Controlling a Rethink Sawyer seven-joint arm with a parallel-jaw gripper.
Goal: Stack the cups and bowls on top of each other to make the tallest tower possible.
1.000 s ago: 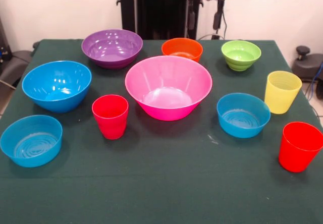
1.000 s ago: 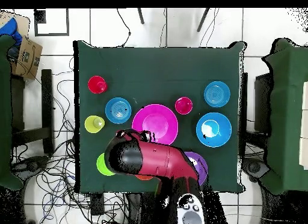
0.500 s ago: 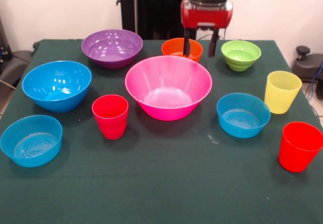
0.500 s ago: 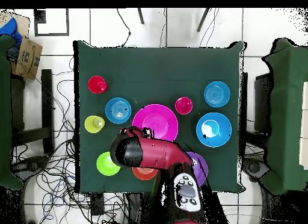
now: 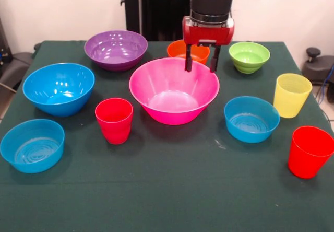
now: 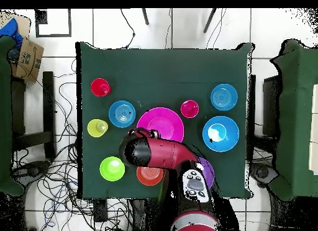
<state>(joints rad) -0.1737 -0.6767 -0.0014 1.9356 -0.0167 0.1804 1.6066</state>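
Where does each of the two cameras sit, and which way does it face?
Front view: across the table, facing the robot; the open gripper hangs over the wide pink plastic bowl's far rim.
Overhead view: above, looking straight down; the red arm covers part of that bowl.
Shared: all the bowls and cups on the green table.

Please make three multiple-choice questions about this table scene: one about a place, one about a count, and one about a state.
1. Where does the gripper hang?
A. over the far rim of the pink bowl
B. inside the purple bowl
C. beside the yellow cup

2. How many blue bowls stand on the table?
A. one
B. two
C. three

3. How are the gripper's fingers?
A. shut on a cup
B. apart and empty
C. hidden

Answers: 1 A, it shows above that rim; 2 C, three blue bowls counted; 3 B, a gap shows between them.
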